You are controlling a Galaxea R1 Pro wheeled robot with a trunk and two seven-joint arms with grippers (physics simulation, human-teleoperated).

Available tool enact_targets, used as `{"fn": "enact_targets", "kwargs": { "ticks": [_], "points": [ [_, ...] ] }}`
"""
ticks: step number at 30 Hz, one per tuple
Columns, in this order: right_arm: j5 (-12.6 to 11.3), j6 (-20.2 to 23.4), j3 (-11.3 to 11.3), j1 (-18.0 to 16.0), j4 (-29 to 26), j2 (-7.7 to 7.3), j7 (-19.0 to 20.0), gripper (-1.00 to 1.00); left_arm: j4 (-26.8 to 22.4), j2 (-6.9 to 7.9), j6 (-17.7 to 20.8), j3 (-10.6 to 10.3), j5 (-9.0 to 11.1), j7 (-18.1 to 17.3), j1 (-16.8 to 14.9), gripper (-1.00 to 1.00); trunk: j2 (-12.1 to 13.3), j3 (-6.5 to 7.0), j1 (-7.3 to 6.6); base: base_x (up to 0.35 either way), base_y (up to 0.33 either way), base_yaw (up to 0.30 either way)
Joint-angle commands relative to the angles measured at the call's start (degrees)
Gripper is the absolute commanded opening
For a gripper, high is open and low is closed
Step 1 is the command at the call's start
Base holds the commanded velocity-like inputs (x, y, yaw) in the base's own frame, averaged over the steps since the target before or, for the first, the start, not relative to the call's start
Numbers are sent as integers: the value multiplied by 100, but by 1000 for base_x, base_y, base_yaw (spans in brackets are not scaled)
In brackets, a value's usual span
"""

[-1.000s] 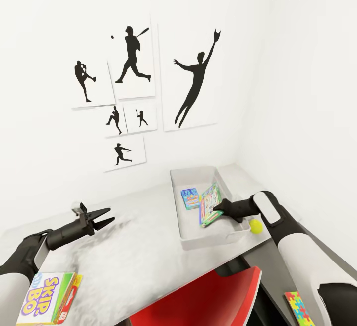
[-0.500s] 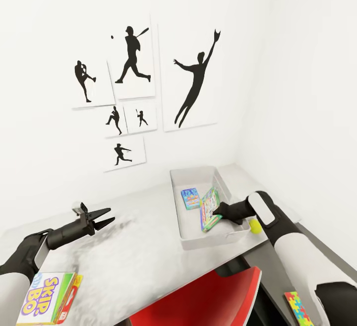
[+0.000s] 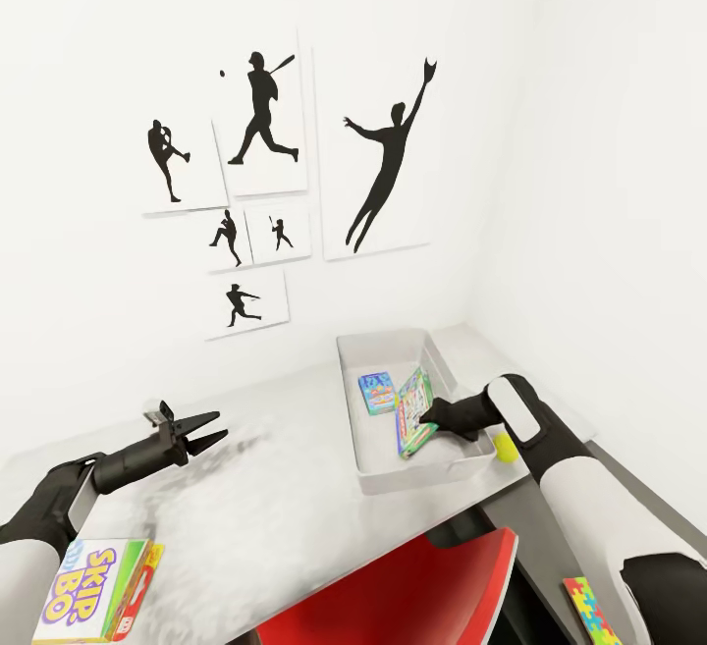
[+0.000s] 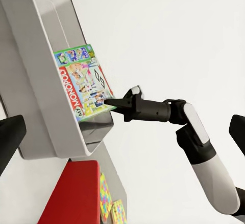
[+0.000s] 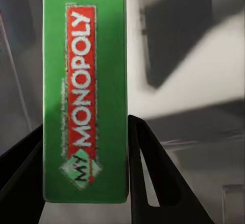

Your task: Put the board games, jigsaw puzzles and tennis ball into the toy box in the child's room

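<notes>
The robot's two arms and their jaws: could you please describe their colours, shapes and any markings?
Both arms have bulky white shells with black joints and slim black forearms. The left gripper ends in two pointed black jaws, with a small grey block mounted behind them. The right gripper is black too, behind it a white cuff bearing a grey strip. No loose cables or lettering show.

Left end effector (image 3: 208,431) spread open — right end effector (image 3: 424,419) clamped, arm extended.

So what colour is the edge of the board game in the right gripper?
Green, with a red MY MONOPOLY band, on the board game; clearest in the right wrist view.
</notes>
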Motion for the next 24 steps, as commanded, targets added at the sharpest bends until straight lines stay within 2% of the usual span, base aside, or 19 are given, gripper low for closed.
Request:
{"fn": "enact_targets", "kwargs": {
  "ticks": [1,5,9,13,24],
  "points": [
    [-55,7,31,-7,-8,-7,-54,-100,0,0,57,3,-5,-21,-5,100,-13,-13,4,0,0,0],
    [121,7,146,-7,-9,6,-47,-100,0,0,55,3,-5,-22,-5,100,-13,-13,4,0,0,0],
    [242,7,199,-8,-10,126,-38,-100,0,0,54,3,-5,-23,-5,100,-13,-13,4,0,0,0],
    [265,7,213,-11,-10,183,-37,-100,0,2,50,3,-5,-18,-5,100,-13,-13,4,0,0,0],
    [278,7,233,-8,-10,196,-37,-100,0,0,36,3,-5,-15,-5,100,-13,-13,4,0,0,0]
  ]
}}
